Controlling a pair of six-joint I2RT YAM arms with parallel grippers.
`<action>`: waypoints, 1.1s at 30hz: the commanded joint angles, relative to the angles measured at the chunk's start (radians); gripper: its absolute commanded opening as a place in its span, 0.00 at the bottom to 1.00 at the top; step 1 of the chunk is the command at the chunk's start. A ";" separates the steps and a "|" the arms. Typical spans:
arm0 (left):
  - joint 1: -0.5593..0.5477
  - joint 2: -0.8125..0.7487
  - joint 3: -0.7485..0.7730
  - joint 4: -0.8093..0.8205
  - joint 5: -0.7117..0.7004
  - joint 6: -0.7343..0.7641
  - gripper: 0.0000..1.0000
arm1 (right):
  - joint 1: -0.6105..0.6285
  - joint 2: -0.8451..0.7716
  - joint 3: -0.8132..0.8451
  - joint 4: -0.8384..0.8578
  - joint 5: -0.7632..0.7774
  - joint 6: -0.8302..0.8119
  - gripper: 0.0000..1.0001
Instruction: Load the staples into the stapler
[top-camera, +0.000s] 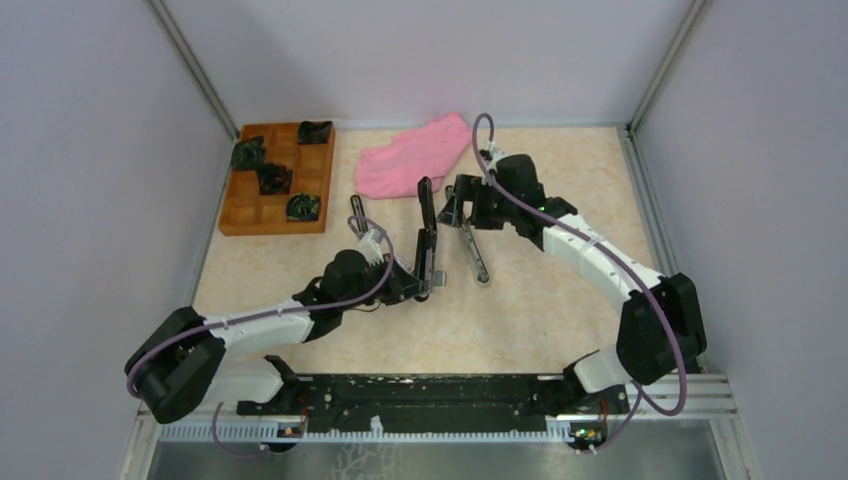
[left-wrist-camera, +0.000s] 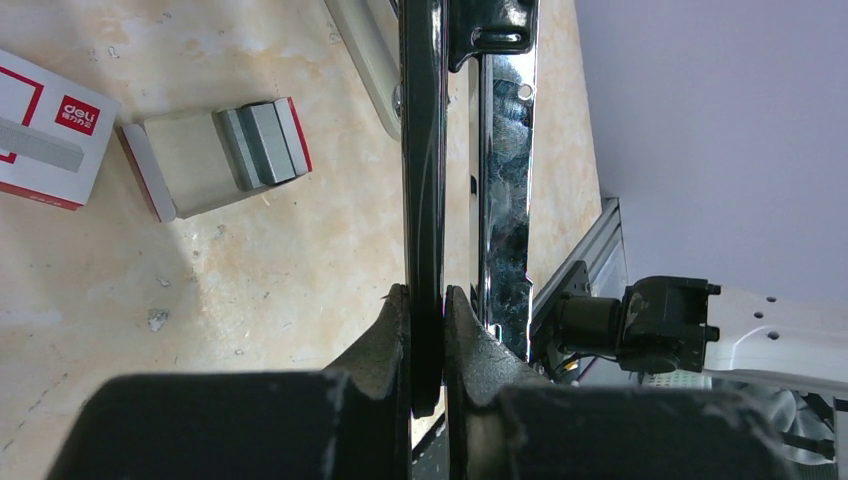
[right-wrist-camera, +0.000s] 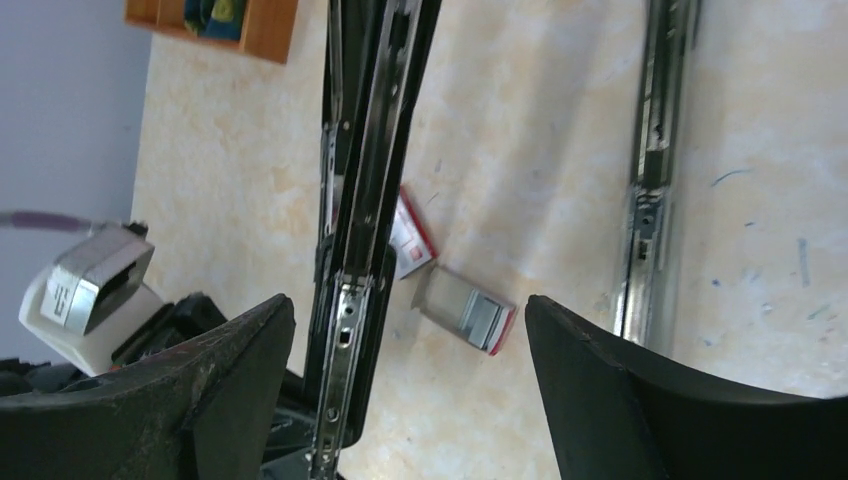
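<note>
A: Begin with the big things, please. What is on the surface (top-camera: 540, 300)?

B: From above, a wooden tray (top-camera: 280, 180) with dark parts in its compartments lies at 10 o'clock, and a pink cloth (top-camera: 415, 155) at 12 o'clock. Both are well apart from the work, so they disturb nothing.

A: And the stapler (top-camera: 427, 220)?

B: It is near the middle, opened. The left hand (left-wrist-camera: 426, 300) is closed tight on its black upper arm and holds it raised. I judge this is to expose the chrome magazine rail (left-wrist-camera: 505, 200) just beside it, so staples can go in. A long metal strip (right-wrist-camera: 650, 170) lies flat at 3 o'clock from it; which part this is I cannot tell.

A: The right hand (right-wrist-camera: 408, 305)?

B: Its fingers stand wide apart and hold nothing. It hovers at about 1 o'clock from the left hand.

A: Where are the staples (left-wrist-camera: 262, 143)?

B: Not in the stapler yet. The grey block sits at the end of a small carton tray (left-wrist-camera: 180, 170) on the surface, at about 3 o'clock from the left fingers — the printed box sleeve (left-wrist-camera: 50, 130) is near it, at 9 o'clock. From the right wrist they show between the open fingers, near the raised arm.

A: What stands in the way?

B: The carton around the block, and the raised arm close by — the right hand would need a careful approach, I think.
</note>
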 joint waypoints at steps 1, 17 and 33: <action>0.003 0.008 0.044 0.158 -0.023 -0.036 0.00 | 0.061 -0.036 -0.035 0.120 -0.016 0.055 0.84; 0.003 0.026 0.071 0.178 -0.009 -0.040 0.00 | 0.133 0.064 -0.059 0.193 0.031 0.105 0.65; 0.003 0.044 0.087 0.185 0.009 -0.033 0.00 | 0.157 0.097 -0.041 0.196 0.035 0.108 0.17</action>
